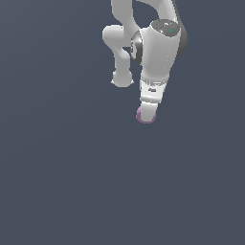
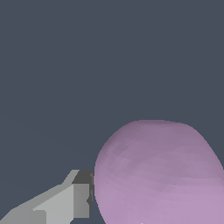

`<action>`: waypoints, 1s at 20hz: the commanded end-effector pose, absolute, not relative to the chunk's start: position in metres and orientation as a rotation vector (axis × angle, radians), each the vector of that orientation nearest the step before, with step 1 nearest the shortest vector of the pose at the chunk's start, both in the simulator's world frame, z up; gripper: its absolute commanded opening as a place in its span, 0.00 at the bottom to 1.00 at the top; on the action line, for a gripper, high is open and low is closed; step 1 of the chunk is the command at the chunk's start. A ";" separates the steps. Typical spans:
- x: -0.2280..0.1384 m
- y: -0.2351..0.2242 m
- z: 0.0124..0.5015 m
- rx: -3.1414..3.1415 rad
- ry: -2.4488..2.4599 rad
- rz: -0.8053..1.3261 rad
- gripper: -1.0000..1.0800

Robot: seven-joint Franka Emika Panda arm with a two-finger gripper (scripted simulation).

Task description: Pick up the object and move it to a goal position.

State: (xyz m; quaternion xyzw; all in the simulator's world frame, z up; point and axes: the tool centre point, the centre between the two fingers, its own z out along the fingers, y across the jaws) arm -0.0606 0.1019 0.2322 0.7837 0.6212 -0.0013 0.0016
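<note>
One plain dark grey-blue surface (image 1: pixel 57 182) fills the whole background in both views, with no edge or marking to be seen on it. Against it, the white arm (image 1: pixel 160 48) reaches down from the upper part of the exterior view, its large rounded wrist housing sitting above the narrower white hand (image 1: pixel 147 115), which points downward. Right at the hand's tip, the light-purple object (image 1: pixel 140 116) shows only as a thin rim peeking out from behind and below the white body, so most of it is hidden there. In the wrist view the object (image 2: pixel 157 175) looms large, a matte, roundish lump with faint facets, and one grey finger (image 2: pixel 65 203) with a dark pad lies just beside it, at or very near its flank; the other finger is out of frame. The fingers look set wide apart about the object, though whether they actually clamp it cannot be told. Whether the object rests on the surface or hangs above it cannot be told either.
</note>
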 end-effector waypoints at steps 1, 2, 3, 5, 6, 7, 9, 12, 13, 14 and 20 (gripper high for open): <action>-0.071 0.121 0.256 2.460 1.950 -0.005 0.00; -0.074 0.128 0.265 2.460 1.950 -0.004 0.00; -0.078 0.135 0.273 2.460 1.950 -0.004 0.00; -0.084 0.149 0.290 2.460 1.951 -0.004 0.00; -0.087 0.155 0.298 2.460 1.951 -0.004 0.00; -0.089 0.161 0.305 2.461 1.951 -0.003 0.00; -0.094 0.172 0.318 2.461 1.951 -0.003 0.00; -0.099 0.184 0.334 2.462 1.950 -0.001 0.00; -0.100 0.187 0.338 2.462 1.950 -0.001 0.00; -0.101 0.190 0.342 2.462 1.950 -0.001 0.00; -0.103 0.198 0.351 2.463 1.950 0.000 0.00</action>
